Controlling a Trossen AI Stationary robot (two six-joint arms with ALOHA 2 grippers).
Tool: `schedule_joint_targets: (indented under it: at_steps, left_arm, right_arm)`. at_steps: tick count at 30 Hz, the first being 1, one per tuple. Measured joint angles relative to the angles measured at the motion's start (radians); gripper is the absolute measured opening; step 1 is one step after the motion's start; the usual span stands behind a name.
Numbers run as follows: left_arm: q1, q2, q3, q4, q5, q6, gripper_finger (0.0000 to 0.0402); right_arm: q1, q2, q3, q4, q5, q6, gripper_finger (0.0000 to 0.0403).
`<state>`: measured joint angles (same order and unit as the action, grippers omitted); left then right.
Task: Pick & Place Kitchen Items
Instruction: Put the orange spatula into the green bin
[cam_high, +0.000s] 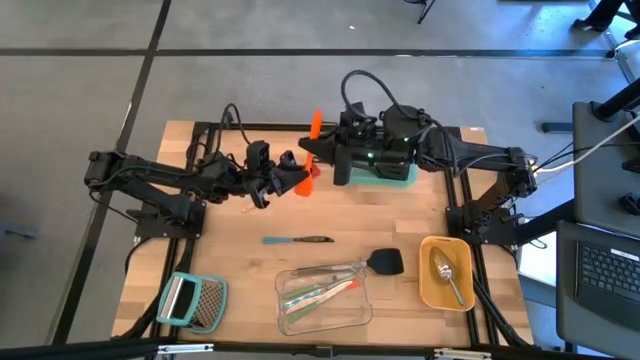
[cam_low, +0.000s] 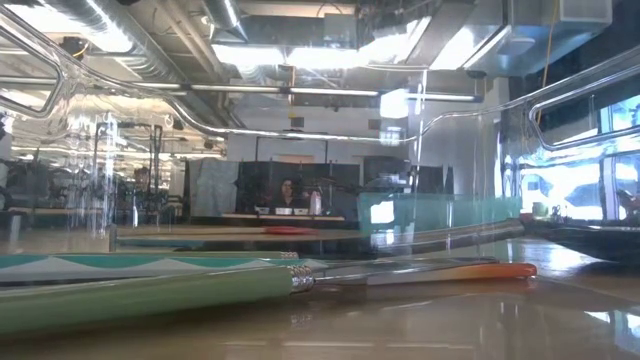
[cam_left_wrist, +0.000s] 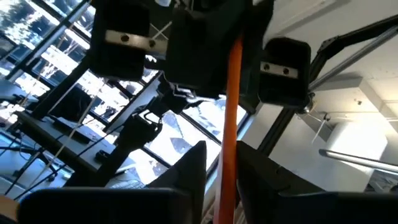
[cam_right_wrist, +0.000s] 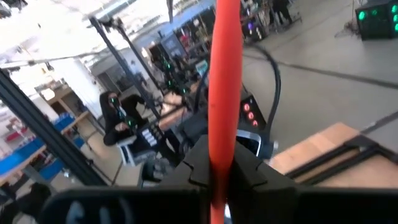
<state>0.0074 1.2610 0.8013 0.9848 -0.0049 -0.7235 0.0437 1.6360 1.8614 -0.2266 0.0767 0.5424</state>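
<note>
- High view: you had both arms meeting over the far middle of the worktop (cam_high: 250, 265). The left gripper (cam_high: 298, 172) and the right gripper (cam_high: 312, 152) both met the orange tool (cam_high: 315, 128), held up off the wood. A slim teal tool (cam_high: 297, 240) lay alone mid-worktop; a spoon (cam_high: 447, 272) sat in the yellow container (cam_high: 430, 290).
- Low view: utensils lay close to the lens — a green handle (cam_low: 140, 295) nearest.
- Left wrist view: the orange tool ran between the left fingers (cam_left_wrist: 193, 165); you could not tell whether they gripped it.
- Right wrist view: your right gripper was pinching the orange tool.
</note>
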Motion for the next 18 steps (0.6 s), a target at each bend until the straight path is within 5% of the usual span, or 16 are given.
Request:
schedule_joint_targets:
  at_steps: [9,18]
  left_arm:
    - [0.003,-0.001,0.0,0.0,-0.012,0.0,0.0138]
    - [0.003,-0.002,0.0,-0.025,-0.012,0.001,0.0154]
  right_arm:
    - [0.006,-0.026,-0.001,-0.166,-0.014,-0.004,0.0019]
    - [0.003,-0.101,0.0,-0.48,0.094,-0.088,0.0019]
